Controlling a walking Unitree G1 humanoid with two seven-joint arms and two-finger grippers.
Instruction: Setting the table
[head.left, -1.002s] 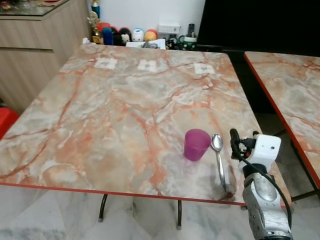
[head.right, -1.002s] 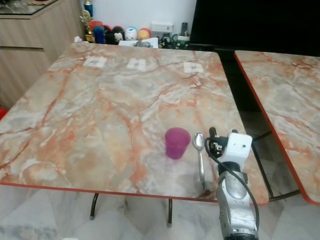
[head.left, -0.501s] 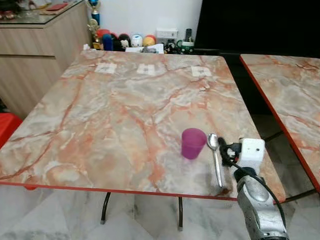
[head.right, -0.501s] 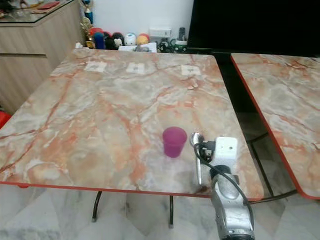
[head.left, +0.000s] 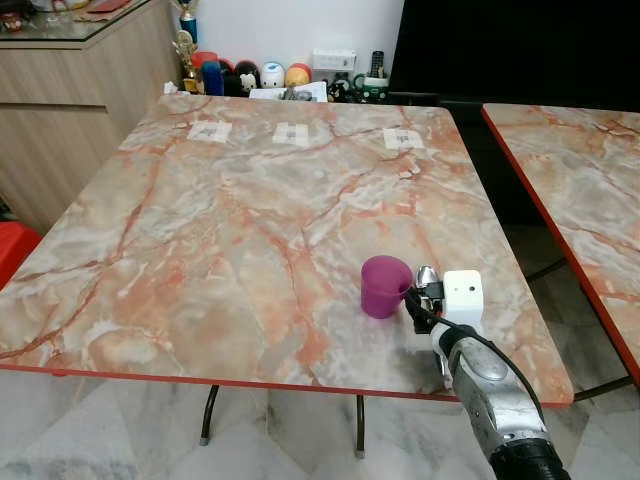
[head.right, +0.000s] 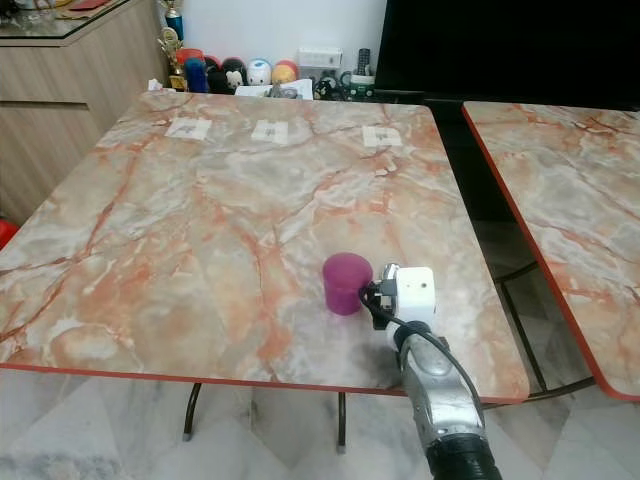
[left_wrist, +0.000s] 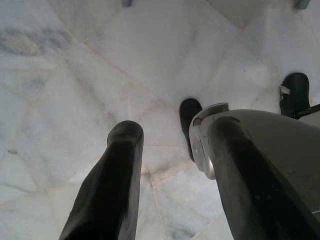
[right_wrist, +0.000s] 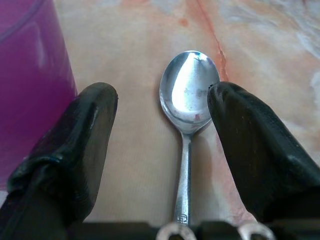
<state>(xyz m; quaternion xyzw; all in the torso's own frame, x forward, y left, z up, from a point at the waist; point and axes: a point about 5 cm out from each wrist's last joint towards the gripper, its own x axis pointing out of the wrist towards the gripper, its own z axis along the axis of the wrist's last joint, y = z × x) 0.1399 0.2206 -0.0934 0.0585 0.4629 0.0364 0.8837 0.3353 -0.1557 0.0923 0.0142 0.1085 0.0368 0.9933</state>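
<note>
Right gripper, fingers spread, straddles spoon beside cup; should descend square and close on the handle without nudging the cup.

Orange-veined marble table, a purple cup and a spoon just beside it near its front edge.

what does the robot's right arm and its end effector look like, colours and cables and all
The right arm is a rounded silver tube with a black cuff at its base. A white boxy module sits at the wrist, with a black cable looping beside it. The right end effector has two thick, matte black fingers.
</note>
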